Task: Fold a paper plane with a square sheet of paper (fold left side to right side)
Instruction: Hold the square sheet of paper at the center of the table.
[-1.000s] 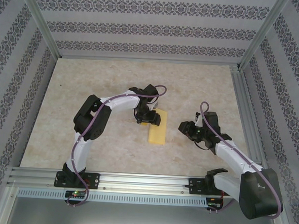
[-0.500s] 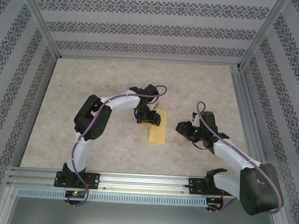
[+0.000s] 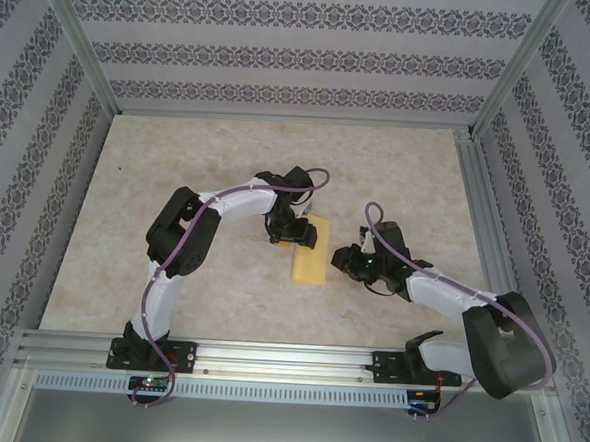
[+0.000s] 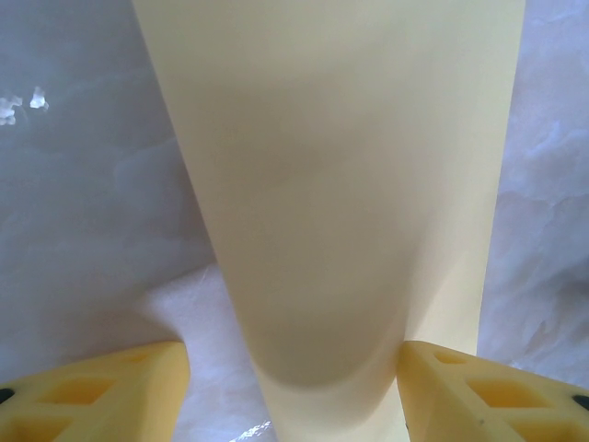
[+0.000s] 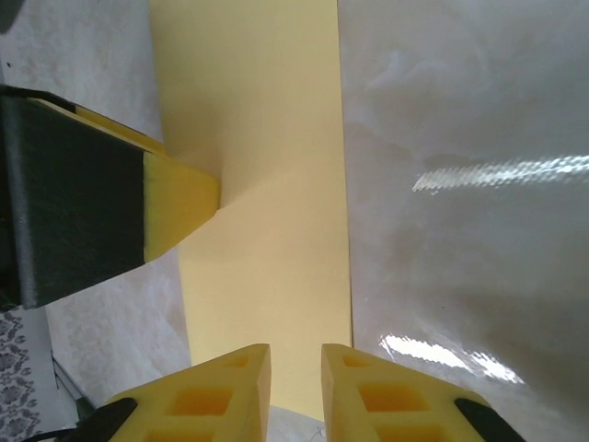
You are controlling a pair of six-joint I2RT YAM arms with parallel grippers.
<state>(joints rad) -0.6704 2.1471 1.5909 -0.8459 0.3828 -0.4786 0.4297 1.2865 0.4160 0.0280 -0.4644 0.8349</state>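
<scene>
Swung the right gripper (image 3: 345,261) leftward over the last second, from well clear of the sheet of paper (image 3: 311,264) to just beside its right long edge. Narrowed the jaws on the way to a thin slit with nothing in it, as seen from the right wrist. Kept the left gripper (image 3: 294,231) where it was, over the far end of the sheet, with its jaws standing wide and astride the paper's left edge rather than clamped on it. Shows one left finger (image 5: 179,207) with its tip well inside the sheet's left edge in the right wrist view. Finds the sheet already doubled into a narrow strip, lying flat near the middle of the table (image 3: 178,174). Puts its long axis roughly from near to far, leaning slightly right at the far end. Places the strip to the left of the right gripper, broadside on, so any approach from that side meets the long edge and not a short end. Leaves the near half uncovered and closer to the right arm, with the far end already under the left. Probably calls for running along that long axis with the near-shut right fingers while the left pins the far end. Risks skewing the strip if pushed sideways instead.
</scene>
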